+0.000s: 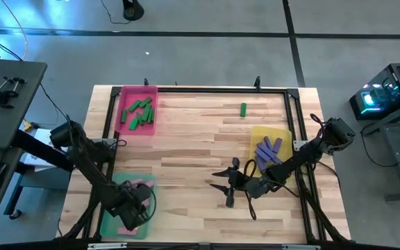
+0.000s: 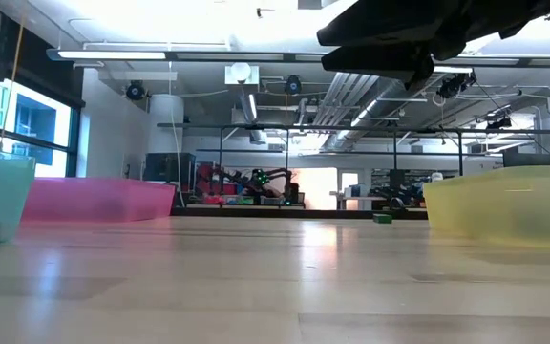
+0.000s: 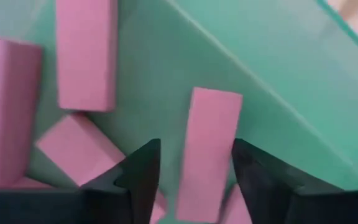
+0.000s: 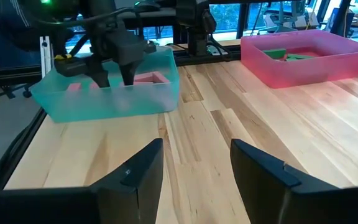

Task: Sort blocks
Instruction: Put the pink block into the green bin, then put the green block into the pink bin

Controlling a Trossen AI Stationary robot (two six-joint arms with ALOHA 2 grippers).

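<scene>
A wooden table (image 1: 193, 146) holds three trays. The left gripper (image 3: 194, 180) hangs inside the green tray (image 1: 117, 226) at the near left corner, its fingers spread on either side of a pink block (image 3: 207, 152) lying among other pink blocks (image 3: 86, 53). The right gripper (image 1: 226, 186) hovers over bare wood near the table's middle, fingers apart and empty. Green blocks (image 1: 139, 112) fill the pink tray (image 1: 150, 128); purple blocks (image 1: 268, 151) lie in the yellow tray (image 1: 283, 133). One green block (image 1: 243, 108) sits alone near the far edge.

Pink blocks (image 3: 207, 155) in green tray (image 1: 110, 221), green blocks (image 1: 138, 112) in pink tray (image 1: 132, 91)
</scene>
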